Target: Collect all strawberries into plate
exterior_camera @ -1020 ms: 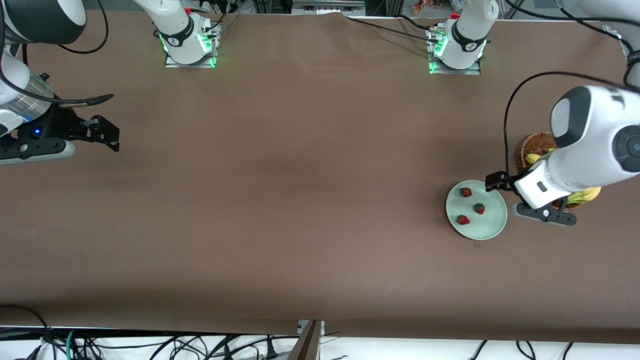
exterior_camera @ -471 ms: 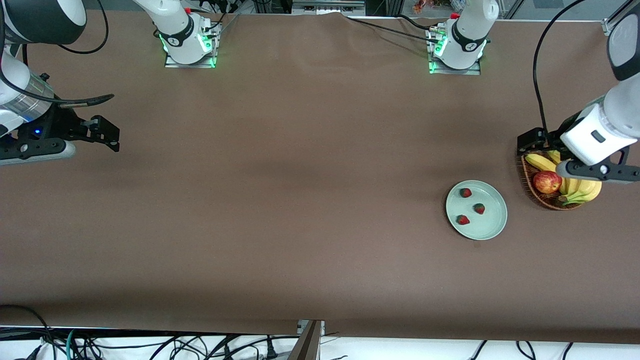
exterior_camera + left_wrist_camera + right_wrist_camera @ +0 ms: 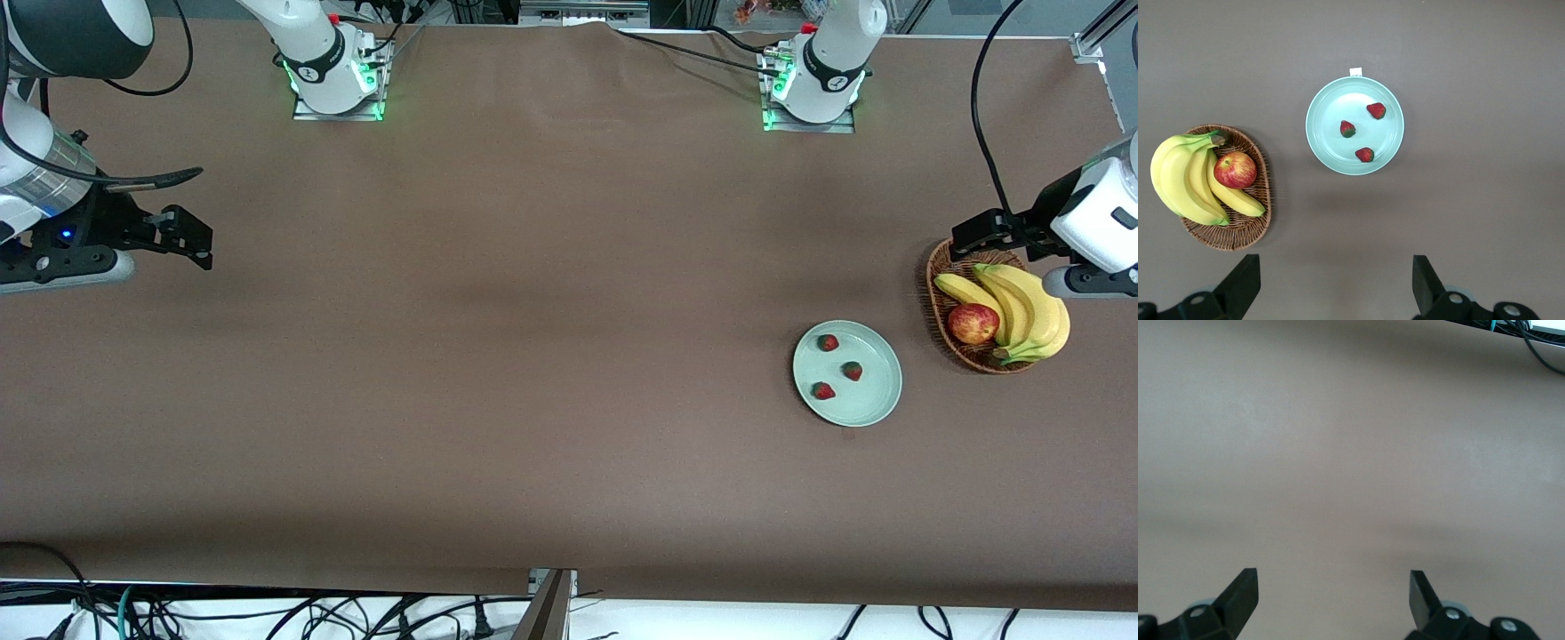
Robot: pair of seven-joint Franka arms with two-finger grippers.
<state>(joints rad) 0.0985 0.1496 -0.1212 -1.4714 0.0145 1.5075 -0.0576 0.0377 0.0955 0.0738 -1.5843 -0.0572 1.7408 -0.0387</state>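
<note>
The pale mint-green plate [image 3: 876,400] lies on the brown table toward the left arm's end. Three strawberries lie in it, apart from each other: one [image 3: 829,342], one [image 3: 853,371] and one [image 3: 824,390]. The left wrist view shows the plate [image 3: 1321,143] with the strawberries [image 3: 1376,111], [image 3: 1347,129], [image 3: 1365,155]. My left gripper [image 3: 1086,281] is open and empty, high over the table by the basket; its fingers [image 3: 1245,280] frame bare table. My right gripper [image 3: 67,267] waits open and empty at the right arm's end, over bare table [image 3: 1331,593].
A brown wicker basket [image 3: 938,298] with bananas [image 3: 1022,307] and a red-yellow apple [image 3: 973,324] stands beside the plate, toward the left arm's end; it also shows in the left wrist view [image 3: 1248,230]. Cables hang along the table's front edge.
My left arm has risen and drawn away from the plate, past the basket toward the table's end, uncovering the fruit. The strawberries, plate and right arm have not moved.
</note>
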